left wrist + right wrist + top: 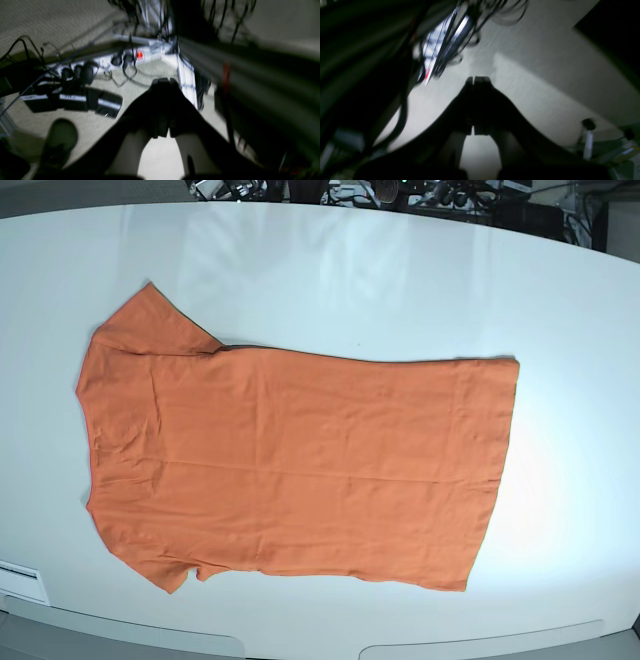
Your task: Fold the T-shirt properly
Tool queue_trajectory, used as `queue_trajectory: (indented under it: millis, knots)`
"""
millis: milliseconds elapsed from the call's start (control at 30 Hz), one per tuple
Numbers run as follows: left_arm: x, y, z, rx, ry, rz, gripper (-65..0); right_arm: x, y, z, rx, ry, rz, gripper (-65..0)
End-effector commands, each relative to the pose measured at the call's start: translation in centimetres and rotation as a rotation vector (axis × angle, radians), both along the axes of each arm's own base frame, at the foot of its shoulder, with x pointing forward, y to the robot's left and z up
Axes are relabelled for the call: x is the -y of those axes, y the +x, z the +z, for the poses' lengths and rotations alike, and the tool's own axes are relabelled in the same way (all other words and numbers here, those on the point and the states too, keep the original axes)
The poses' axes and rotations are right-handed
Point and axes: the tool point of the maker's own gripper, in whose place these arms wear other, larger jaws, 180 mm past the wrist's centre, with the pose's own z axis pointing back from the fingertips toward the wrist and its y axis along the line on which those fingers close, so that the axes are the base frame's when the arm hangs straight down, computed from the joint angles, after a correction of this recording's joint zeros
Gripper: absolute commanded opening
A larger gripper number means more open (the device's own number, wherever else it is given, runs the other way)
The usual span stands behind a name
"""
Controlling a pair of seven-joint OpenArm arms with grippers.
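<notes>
The orange T-shirt (290, 465) lies flat and spread on the white table (330, 270) in the base view, sleeves and neck end at the left, hem at the right. Neither arm shows in the base view. In the left wrist view my left gripper (165, 81) is shut and empty, hanging over the carpeted floor off the table. In the right wrist view my right gripper (476, 79) is shut and empty too, also over the floor. The T-shirt shows in neither wrist view.
A white power strip (117, 58) with plugs and black power adapters (75, 101) lie on the floor below the left gripper. Cables (450, 32) hang near the right gripper. Equipment and cables (400, 192) line the table's far edge.
</notes>
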Motion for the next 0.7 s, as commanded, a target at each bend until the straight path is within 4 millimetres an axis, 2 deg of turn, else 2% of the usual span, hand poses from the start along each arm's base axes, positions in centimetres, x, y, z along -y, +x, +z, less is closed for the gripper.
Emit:
queue_trajectory:
  millis: [0, 167, 333, 500, 600, 667]
  knots:
    - [0.4, -0.7, 0.1, -0.014, -0.009, -0.029, -65.0, -0.3, -1.2, 0.1, -0.043, 0.014, 0.012, -65.0]
    - [2.3, -5.3, 1.4, -0.098, -0.055, -0.075, -65.0, 0.7, -7.3, 0.9, -0.129, 0.009, 0.02, -65.0]
    - [1.9, -9.6, 3.5, -0.143, -0.075, -0.163, -65.0, 1.3, -12.5, 3.1, -0.161, 0.032, 0.014, -65.0]
    - [2.0, -13.4, 7.5, -0.173, -0.135, -0.341, -65.0, 1.7, -16.3, 7.1, -0.173, 0.101, -0.028, -65.0]
    - [1.5, -14.4, 10.5, -0.154, -0.161, -0.417, -65.0, 2.3, -17.6, 10.0, -0.161, 0.117, 0.001, -65.0]
    - [0.8, -14.3, 12.8, -0.122, -0.176, -0.46, -65.0, 2.5, -18.2, 12.3, -0.159, 0.119, 0.015, -65.0]
